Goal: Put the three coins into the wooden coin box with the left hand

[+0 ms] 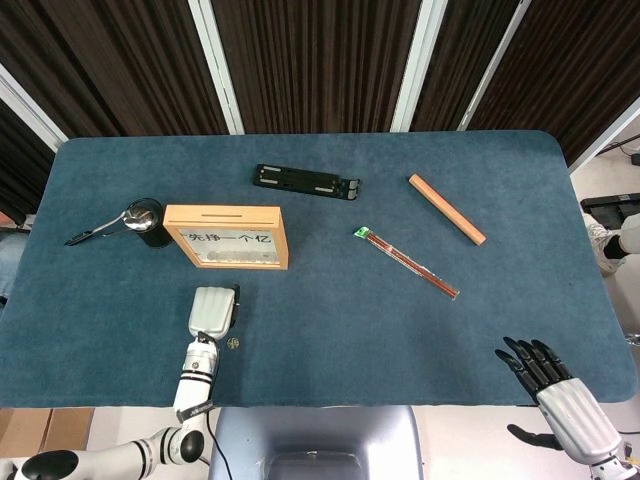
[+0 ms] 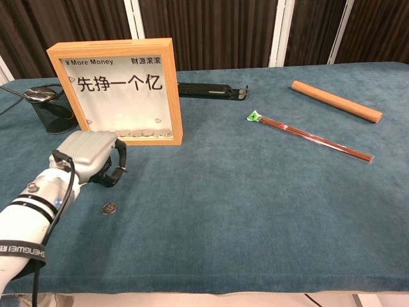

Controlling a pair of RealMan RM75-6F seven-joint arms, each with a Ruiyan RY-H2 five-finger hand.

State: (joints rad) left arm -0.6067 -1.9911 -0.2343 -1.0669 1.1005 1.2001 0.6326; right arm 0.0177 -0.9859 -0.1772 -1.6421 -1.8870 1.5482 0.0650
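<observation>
The wooden coin box stands upright at the left of the table, with its slot on top and several coins lying behind its glass front. One loose coin lies on the blue cloth just in front of my left hand. That hand rests in front of the box's lower left corner with its fingers curled in. Whatever sits between its fingertips is hidden. My right hand rests off the table's near right corner, fingers spread and holding nothing.
A black cup with a spoon stands left of the box. Behind the box lies a black flat holder. A wooden stick and packaged chopsticks lie to the right.
</observation>
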